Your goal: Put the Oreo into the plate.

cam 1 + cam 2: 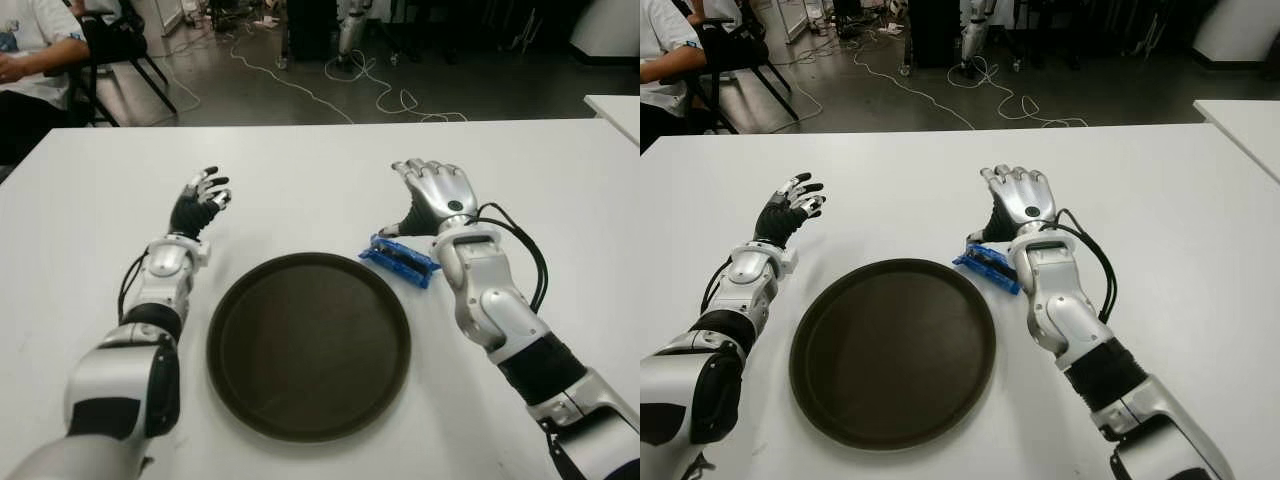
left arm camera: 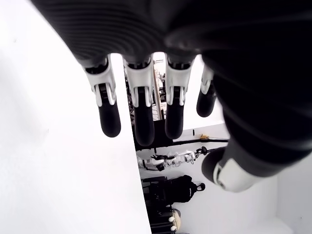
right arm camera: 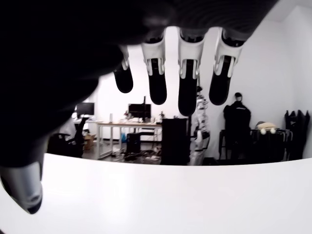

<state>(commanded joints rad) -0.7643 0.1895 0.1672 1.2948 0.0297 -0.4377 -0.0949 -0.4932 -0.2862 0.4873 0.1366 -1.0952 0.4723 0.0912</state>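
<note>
On the white table (image 1: 300,170), the Oreo pack (image 1: 399,259) lies diagonally beside the spread right hand (image 1: 436,194).

It is a robotics lab: cables (image 1: 300,85) lie on the far floor, and other robots (image 3: 200,127) stand beyond the white desk (image 1: 300,165).

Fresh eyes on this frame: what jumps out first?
The big dark round plate sits empty at the centre of the white table. Just off its far right rim lies the blue Oreo pack, on the table, with the right hand open right behind it and holding nothing. The left hand shows open too, to the left of the plate.
</note>
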